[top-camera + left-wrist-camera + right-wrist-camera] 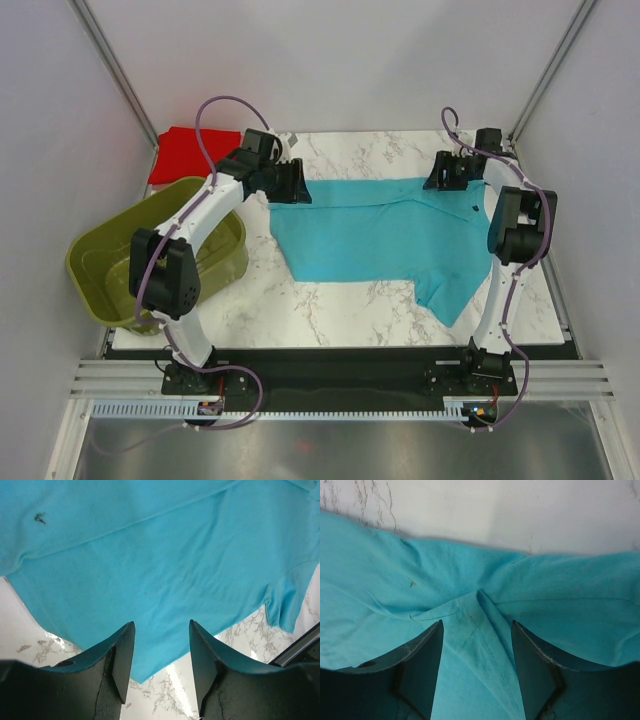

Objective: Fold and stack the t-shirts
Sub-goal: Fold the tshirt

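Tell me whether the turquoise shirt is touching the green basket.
Apart. The top view shows a strip of bare marble table between the green basket and the left edge of the turquoise shirt.

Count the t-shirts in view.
2: a turquoise cloth t-shirt spread across the marble table; a red folded cloth t-shirt at its far left corner. Others may be hidden.

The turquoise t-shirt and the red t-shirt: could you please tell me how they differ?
The turquoise t-shirt lies spread across the table; the red t-shirt is a compact bundle at its far left corner. The turquoise t-shirt covers far more surface than the red t-shirt. Both are plain cloth.
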`<state>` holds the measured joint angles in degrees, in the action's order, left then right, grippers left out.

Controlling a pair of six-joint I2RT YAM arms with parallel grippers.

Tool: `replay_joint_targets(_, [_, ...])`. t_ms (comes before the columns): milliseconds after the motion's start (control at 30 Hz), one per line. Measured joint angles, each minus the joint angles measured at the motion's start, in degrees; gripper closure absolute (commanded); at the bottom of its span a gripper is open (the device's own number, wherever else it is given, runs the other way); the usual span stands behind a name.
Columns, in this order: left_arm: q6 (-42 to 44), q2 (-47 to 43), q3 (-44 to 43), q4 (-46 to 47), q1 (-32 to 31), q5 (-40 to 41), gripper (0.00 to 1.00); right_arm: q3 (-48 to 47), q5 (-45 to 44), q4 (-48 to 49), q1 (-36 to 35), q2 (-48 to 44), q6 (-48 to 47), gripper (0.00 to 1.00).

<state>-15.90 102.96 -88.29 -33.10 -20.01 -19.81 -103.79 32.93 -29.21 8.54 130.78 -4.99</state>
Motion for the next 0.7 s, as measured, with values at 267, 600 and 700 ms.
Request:
replay_joint_targets(267, [0.0,-3.5,2.6,-0.3,0.0,-0.7,0.45,-0.3,3.5,-0.5,0.2,1.6,-0.9,0.42])
replay_joint_targets(600, [0.0,-3.8,2.6,-0.2,0.0,-1.7,0.45,-0.7,4.4,-0.5,0.2,2.3,-1.0,0.84])
replay_joint_targets(700, [0.0,-3.8,2.6,-0.2,0.0,-1.9,0.46,-0.2,2.9,-0.4,-0.1,1.8,-0.9,0.96])
